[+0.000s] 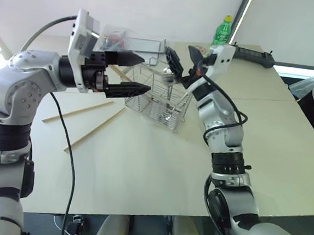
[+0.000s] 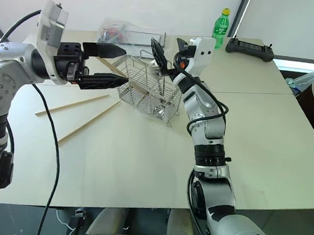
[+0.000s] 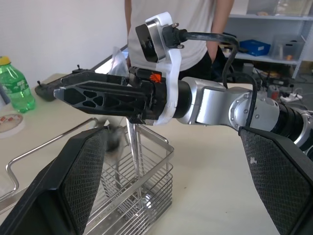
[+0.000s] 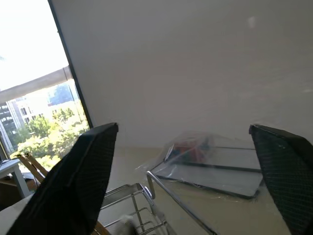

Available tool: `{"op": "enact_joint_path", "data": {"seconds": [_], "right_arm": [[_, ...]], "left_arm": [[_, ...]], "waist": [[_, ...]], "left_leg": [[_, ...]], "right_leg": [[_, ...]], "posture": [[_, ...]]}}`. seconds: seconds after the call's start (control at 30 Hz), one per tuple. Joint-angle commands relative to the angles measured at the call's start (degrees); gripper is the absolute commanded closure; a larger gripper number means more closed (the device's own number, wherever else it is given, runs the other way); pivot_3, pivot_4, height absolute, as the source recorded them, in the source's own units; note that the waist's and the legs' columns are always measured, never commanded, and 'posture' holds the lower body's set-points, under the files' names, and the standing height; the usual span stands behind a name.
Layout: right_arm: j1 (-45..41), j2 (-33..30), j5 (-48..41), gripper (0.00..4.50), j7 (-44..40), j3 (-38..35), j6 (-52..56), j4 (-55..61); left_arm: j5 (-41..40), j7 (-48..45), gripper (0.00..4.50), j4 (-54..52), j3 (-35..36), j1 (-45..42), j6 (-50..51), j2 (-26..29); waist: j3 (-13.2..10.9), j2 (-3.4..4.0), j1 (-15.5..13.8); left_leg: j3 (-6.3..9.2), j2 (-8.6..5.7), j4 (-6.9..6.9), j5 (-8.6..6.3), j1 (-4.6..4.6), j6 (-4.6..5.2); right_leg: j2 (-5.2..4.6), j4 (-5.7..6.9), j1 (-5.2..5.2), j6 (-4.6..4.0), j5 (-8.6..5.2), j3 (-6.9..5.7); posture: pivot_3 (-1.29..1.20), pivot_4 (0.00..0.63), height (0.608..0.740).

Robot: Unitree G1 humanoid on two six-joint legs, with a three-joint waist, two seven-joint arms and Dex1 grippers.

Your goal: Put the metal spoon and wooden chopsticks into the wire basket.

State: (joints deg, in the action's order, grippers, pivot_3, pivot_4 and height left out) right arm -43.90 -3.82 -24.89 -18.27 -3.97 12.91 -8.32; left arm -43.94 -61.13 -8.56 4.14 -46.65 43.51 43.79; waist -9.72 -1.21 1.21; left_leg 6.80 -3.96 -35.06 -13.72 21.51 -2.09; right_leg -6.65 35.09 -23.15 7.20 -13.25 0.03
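The wire basket [image 1: 157, 100] stands on the pale table at the middle back. Directly over its rim my right gripper [image 1: 181, 56] hangs open with nothing between its fingers. Below it, inside the basket, a thin shiny metal spoon [image 3: 134, 156] stands nearly upright, partly blurred. My left gripper [image 1: 145, 73] is level at the basket's left side, pointing toward it, open and empty. Two wooden chopsticks [image 1: 78, 112] lie on the table left of the basket, apart from both grippers. Another tan stick [image 2: 110, 68] slants out at the basket's left side, behind the left fingers.
A clear tray with a plastic bag [image 1: 126, 38] sits behind the basket. A green bottle [image 1: 223, 28] and a black controller [image 1: 254, 54] are at the back right. A person [image 3: 176, 19] stands beyond the table. The table's near half [image 1: 152, 172] is bare.
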Motion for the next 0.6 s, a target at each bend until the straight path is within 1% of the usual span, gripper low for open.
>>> {"op": "enact_joint_path", "data": {"seconds": [0.03,0.2,0.33,0.4,0.43,0.53,0.6], "right_arm": [[-1.0,-1.0,-0.4,0.05,0.1,-1.6,0.1,3.2],[-1.2,-1.9,-0.4,0.05,0.2,-2.5,0.6,3.9],[-2.2,-4.0,-0.6,0.05,1.1,-3.8,2.5,6.0],[-3.0,-7.9,-2.0,0.05,0.5,-4.8,6.9,9.3],[-3.2,-11.0,-3.3,0.05,-1.3,-5.2,9.8,11.7],[-2.4,-21.5,-9.7,0.05,-9.3,-6.9,18.0,19.2],[-0.3,-29.7,-14.6,0.05,-15.8,-8.2,23.8,23.6]], "left_arm": [[0.2,-0.6,0.0,-0.3,1.1,-1.5,-0.9,0.4],[0.8,-1.3,0.0,0.8,0.7,-2.4,-1.3,0.0],[1.2,-1.9,0.0,0.9,0.4,-2.5,-1.6,-0.2],[1.4,-2.2,0.0,0.8,0.3,-2.4,-1.5,0.1],[1.4,-2.5,0.0,0.7,0.3,-2.4,-1.4,0.4],[1.6,-3.6,0.0,0.7,0.7,-2.0,-1.2,1.9],[2.0,-4.4,0.0,1.1,1.1,-1.8,-1.2,3.2]], "waist": [[0.0,0.0,0.0],[0.0,0.0,0.0],[0.0,0.0,0.0],[0.0,0.01,0.0],[0.0,0.02,-0.2],[0.0,0.03,-0.5],[0.0,0.02,-0.4]], "left_leg": [[0.0,0.0,0.0,0.0,0.0,0.0],[0.0,0.0,0.01,0.0,0.01,0.0],[-0.01,0.0,0.01,0.0,0.01,0.0],[-0.01,0.0,0.01,0.0,0.02,0.0],[0.0,0.0,0.01,0.0,0.03,0.0],[0.03,-0.03,0.0,0.0,0.13,0.01],[0.01,-0.04,0.0,-0.05,0.19,0.08]], "right_leg": [[0.0,0.0,0.0,0.0,0.0,0.0],[0.0,-0.01,0.0,0.0,0.0,0.0],[0.0,-0.01,0.0,0.0,0.0,0.0],[0.0,-0.01,-0.01,0.0,0.0,0.0],[-0.01,-0.02,-0.01,0.0,0.0,0.0],[-0.03,-0.09,-0.02,0.01,-0.01,-0.02],[-0.04,-0.19,-0.02,0.04,-0.03,-0.03]], "posture": [[0.0,0.15,0.725],[0.0,0.15,0.725],[0.0,0.15,0.725],[0.0,0.15,0.725],[0.0,0.15,0.725],[0.0,0.15,0.725],[0.0,0.15,0.725]]}}
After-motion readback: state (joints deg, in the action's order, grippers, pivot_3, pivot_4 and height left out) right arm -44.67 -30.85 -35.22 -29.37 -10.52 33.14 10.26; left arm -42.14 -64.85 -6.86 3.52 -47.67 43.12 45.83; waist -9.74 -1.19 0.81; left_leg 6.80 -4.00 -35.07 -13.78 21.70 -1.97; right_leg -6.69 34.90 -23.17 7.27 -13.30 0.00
